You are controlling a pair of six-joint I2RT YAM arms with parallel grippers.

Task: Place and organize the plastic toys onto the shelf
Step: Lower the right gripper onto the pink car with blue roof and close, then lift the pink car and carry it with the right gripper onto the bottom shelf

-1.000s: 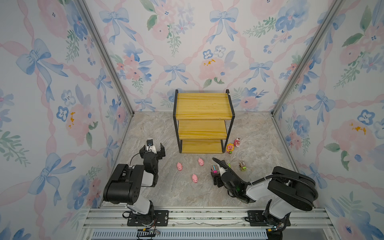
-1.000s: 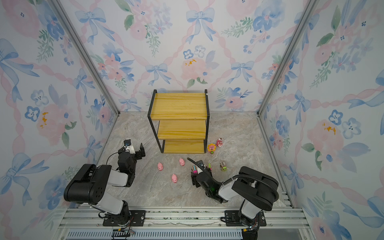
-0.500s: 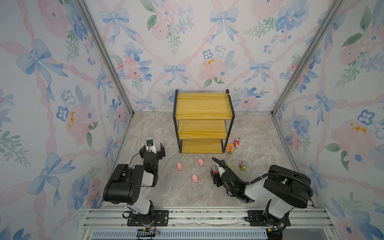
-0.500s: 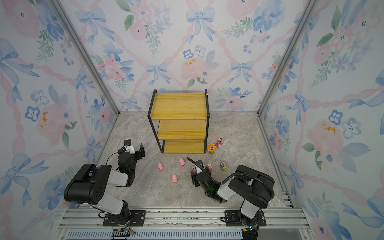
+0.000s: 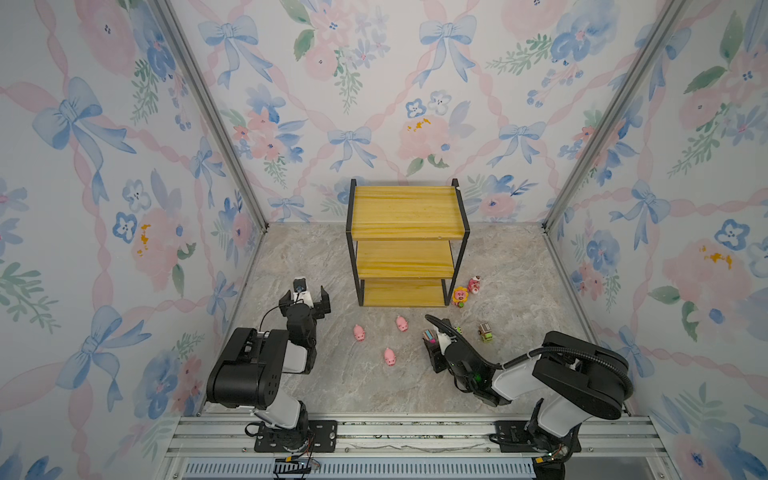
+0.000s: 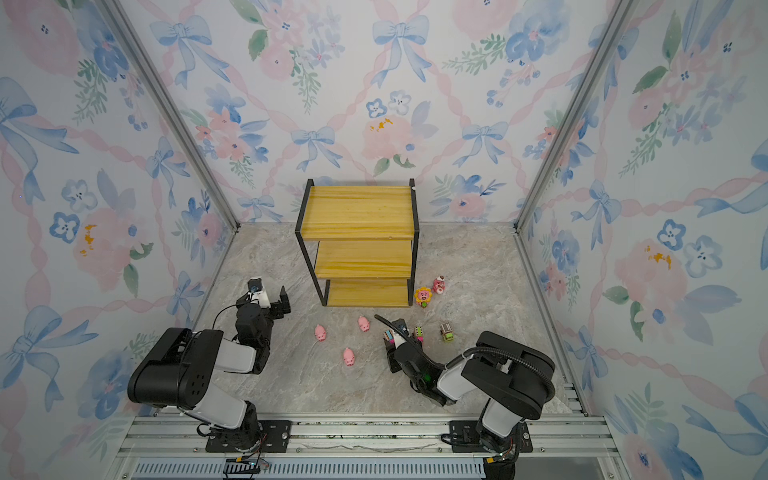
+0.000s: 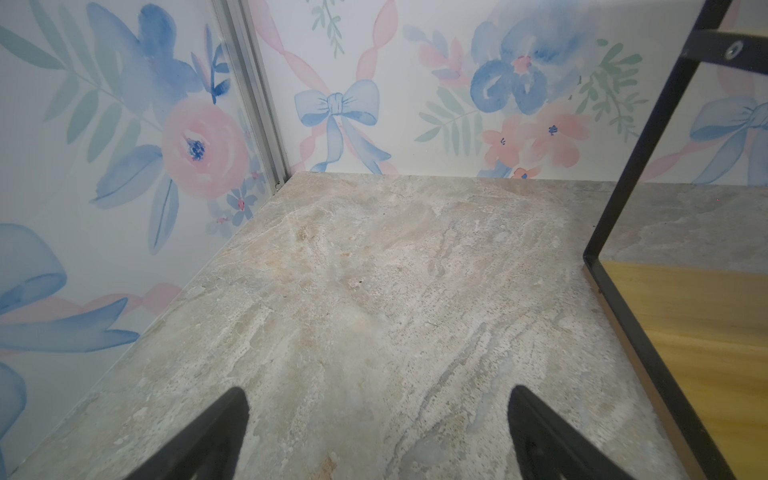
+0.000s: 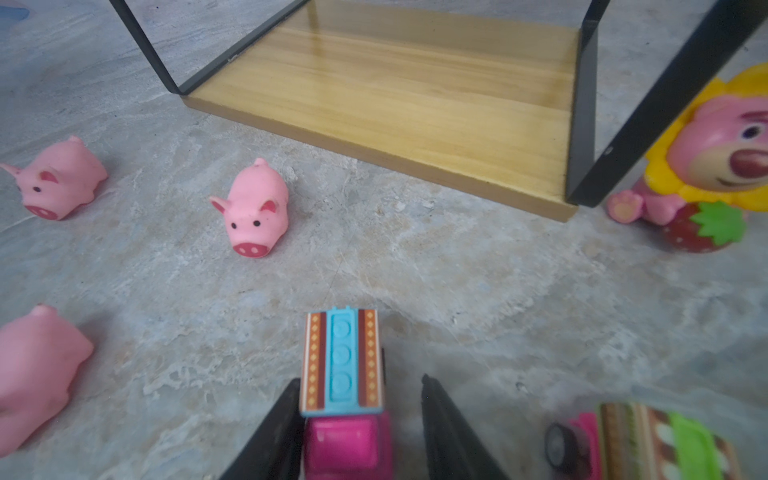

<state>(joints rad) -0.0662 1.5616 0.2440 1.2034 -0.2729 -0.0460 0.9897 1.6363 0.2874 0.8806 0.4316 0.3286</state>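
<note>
Though narrower, right pincer (image 8: pixel 360 380) astride truck (image 8: pixel 341 353)

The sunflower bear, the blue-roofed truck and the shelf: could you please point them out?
sunflower bear (image 8: pixel 706 153), right wrist view, pink face
blue-roofed truck (image 8: pixel 343 361), right wrist view, blue roof
shelf (image 5: pixel 405 212), in a top view, top board

Robot test booth: floral-print wall panels (image 5: pixel 395 104), aluminium corner posts (image 5: pixel 217 124), arms (image 5: pixel 257 365) bolted to front rail (image 5: pixel 415 432).

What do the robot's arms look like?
The left arm and right arm have chunky black joints and white links. A ribbed black hose runs along the right; a thin black cable loops on the left. The left gripper and right gripper have pointed black fingers.
</note>
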